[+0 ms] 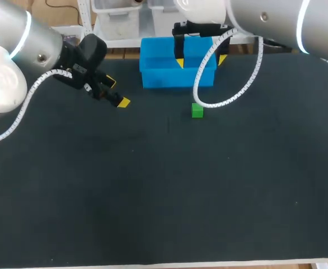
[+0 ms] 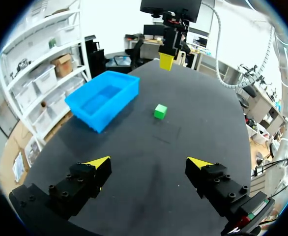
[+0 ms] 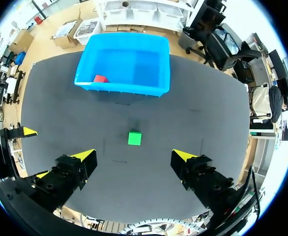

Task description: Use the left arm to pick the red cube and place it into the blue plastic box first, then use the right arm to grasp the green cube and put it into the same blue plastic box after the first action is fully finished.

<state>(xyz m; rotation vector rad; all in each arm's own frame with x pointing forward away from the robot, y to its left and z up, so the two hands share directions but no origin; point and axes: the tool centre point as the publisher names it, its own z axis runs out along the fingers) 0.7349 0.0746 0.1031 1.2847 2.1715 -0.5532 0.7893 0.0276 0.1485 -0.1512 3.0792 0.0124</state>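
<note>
**Red cube in the box, green cube out on the tabletop, both claws released**

The blue plastic box (image 1: pixel 178 72) is seen at the far side of the dark tabletop (image 1: pixel 153 196), and everything is placed from it. Inside the box, the red cube (image 3: pixel 100 78) is made out from the right wrist view, tucked into the corner nearest the left arm's side, against the wall that faces the green cube. From the head view that cube is hidden by the box's front wall.

The green cube (image 1: pixel 197 111) is found resting on the tabletop just in front of the box, near it but apart from it, and touched by nothing.

The left claw (image 1: pixel 117 92) is held off to the left of the box, clear of its wall. Its yellow-tipped fingers are spread wide and nothing is gripped between them; in its own wrist view only bare tabletop is seen between the tips.

The right claw (image 1: pixel 201 60) is hung high over the tabletop, just in front of the box. Its fingers are parted too, and nothing is held. In the right wrist view the green cube is seen ahead of that claw, between the lines of the two fingers but well clear of both, with the box beyond it.
</note>
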